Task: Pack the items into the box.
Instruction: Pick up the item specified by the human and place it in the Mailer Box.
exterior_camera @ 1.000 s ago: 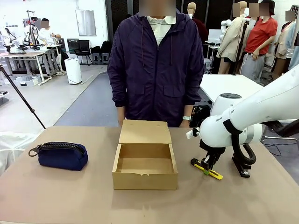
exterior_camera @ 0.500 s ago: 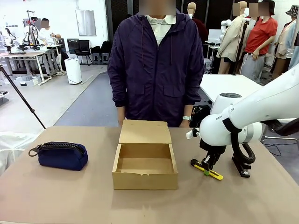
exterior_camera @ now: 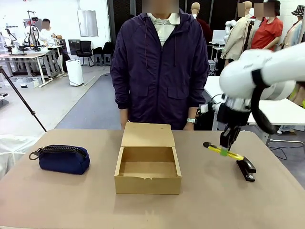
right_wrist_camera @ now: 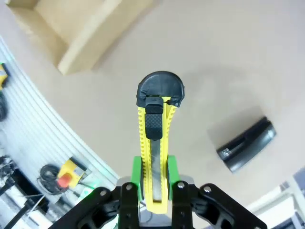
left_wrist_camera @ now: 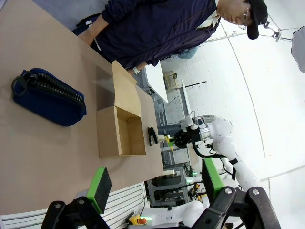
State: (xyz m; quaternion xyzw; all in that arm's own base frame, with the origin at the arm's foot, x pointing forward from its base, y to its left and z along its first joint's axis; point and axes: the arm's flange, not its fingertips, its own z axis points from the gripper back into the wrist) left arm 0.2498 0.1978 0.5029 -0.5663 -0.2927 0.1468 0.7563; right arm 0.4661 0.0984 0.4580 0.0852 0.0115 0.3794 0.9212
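Note:
My right gripper (exterior_camera: 223, 150) is shut on the yellow-and-black utility knife (exterior_camera: 223, 151) and holds it level in the air above the table, right of the box. In the right wrist view the knife (right_wrist_camera: 156, 138) runs up from between the green pads (right_wrist_camera: 137, 170), black end outward. The black stapler (exterior_camera: 246, 170) lies on the table just below and right of the knife, and the stapler (right_wrist_camera: 246, 144) is at right in the wrist view. The open tan box (exterior_camera: 147, 164) stands mid-table, lid flap raised toward the person. My left gripper (left_wrist_camera: 153, 186) is open, high above the table.
A navy zip pouch (exterior_camera: 63, 158) lies at the table's left. A person in a dark jacket (exterior_camera: 159, 67) stands at the far edge behind the box. The box corner (right_wrist_camera: 62, 28) shows at upper left in the right wrist view.
My right gripper has lifted the utility knife off the table and moved up and slightly right with it. The stapler, box and pouch have stayed put.

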